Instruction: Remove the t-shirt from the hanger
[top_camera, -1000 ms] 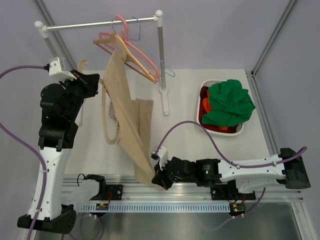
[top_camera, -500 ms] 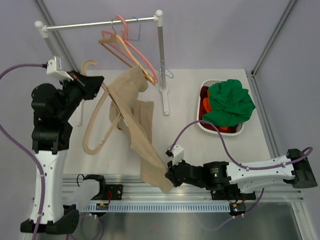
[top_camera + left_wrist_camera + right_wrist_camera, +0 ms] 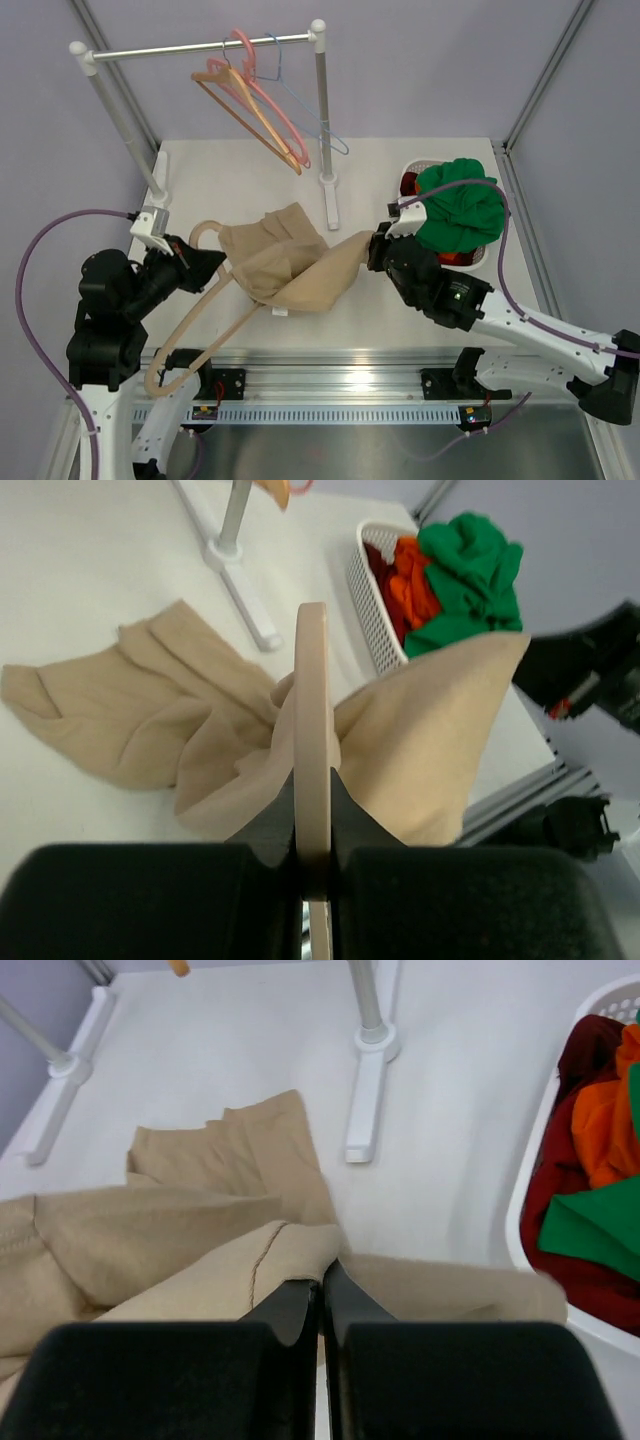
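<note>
While my L gripper (image 3: 203, 263) clamps the hanger (image 3: 311, 700) at near left, my R gripper (image 3: 379, 250) pinches the t-shirt (image 3: 285, 262) edge; fabric spans btwn them, mid-table (image 3: 400, 322)

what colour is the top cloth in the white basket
Bright green. The top cloth shows best in the top external view.

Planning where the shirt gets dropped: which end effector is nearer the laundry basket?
Right. The right end effector grips the t-shirt just left of the basket; the left end effector clamps the hanger much farther left.
</note>
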`<action>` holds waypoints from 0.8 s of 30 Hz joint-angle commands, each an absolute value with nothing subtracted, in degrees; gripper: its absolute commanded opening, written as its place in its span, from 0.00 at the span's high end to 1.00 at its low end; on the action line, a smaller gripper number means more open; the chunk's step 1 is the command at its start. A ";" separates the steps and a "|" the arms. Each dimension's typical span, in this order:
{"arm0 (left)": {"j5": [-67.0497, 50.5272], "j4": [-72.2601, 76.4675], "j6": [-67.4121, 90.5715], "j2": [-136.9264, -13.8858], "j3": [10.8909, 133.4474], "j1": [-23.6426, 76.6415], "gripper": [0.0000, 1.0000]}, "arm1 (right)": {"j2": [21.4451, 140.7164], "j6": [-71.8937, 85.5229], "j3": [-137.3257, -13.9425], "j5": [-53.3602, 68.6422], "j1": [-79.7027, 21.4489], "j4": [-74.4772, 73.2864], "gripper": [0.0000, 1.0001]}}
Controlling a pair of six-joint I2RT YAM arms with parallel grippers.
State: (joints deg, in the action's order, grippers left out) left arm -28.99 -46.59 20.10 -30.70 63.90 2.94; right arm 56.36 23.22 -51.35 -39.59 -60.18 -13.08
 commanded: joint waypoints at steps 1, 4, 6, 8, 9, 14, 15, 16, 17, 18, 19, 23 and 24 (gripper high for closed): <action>-33.92 -52.11 15.29 -29.36 62.23 2.64 1.00 | 58.44 20.30 -51.51 -37.36 -58.10 -12.56 1.00; -41.73 -51.94 16.34 -30.23 62.57 2.64 1.00 | 58.18 16.53 -46.42 -18.34 -58.01 -7.58 0.85; -43.15 -51.94 16.35 -30.58 63.98 2.81 1.00 | 59.49 15.82 -41.26 -1.10 -58.01 1.11 0.68; -44.03 -51.86 16.79 -31.37 66.18 2.99 1.00 | 62.82 18.09 -38.42 6.20 -58.01 9.73 0.25; -44.21 -51.77 16.96 -31.46 66.79 2.99 1.00 | 64.49 18.63 -37.02 8.15 -58.01 11.93 0.10; -43.95 -51.33 17.49 -31.47 66.27 3.08 1.00 | 78.01 17.94 -39.81 8.54 -58.97 17.23 0.01; -43.68 -51.33 17.40 -31.38 66.18 3.08 1.00 | 79.79 17.58 -41.29 8.26 -59.06 17.49 0.01; -43.42 -51.42 17.40 -31.38 66.01 3.08 1.00 | 81.37 17.40 -41.74 7.83 -58.98 18.01 0.01; -42.63 -51.50 17.32 -31.29 66.09 3.16 1.00 | 84.17 17.40 -42.27 7.91 -59.15 18.54 0.01; -42.02 -51.59 17.05 -31.29 66.27 3.25 1.00 | 85.42 17.58 -42.71 8.61 -59.24 19.15 0.01; -41.05 -51.59 16.70 -31.20 66.70 3.43 1.00 | 86.47 18.62 -42.54 9.14 -59.33 20.81 0.01; -33.16 -53.52 15.03 -31.55 71.62 3.96 1.00 | 91.39 22.75 -40.79 7.93 -60.82 24.07 0.02; -31.39 -53.79 14.77 -31.55 73.89 4.04 1.00 | 92.19 23.98 -40.26 6.95 -60.91 25.56 0.07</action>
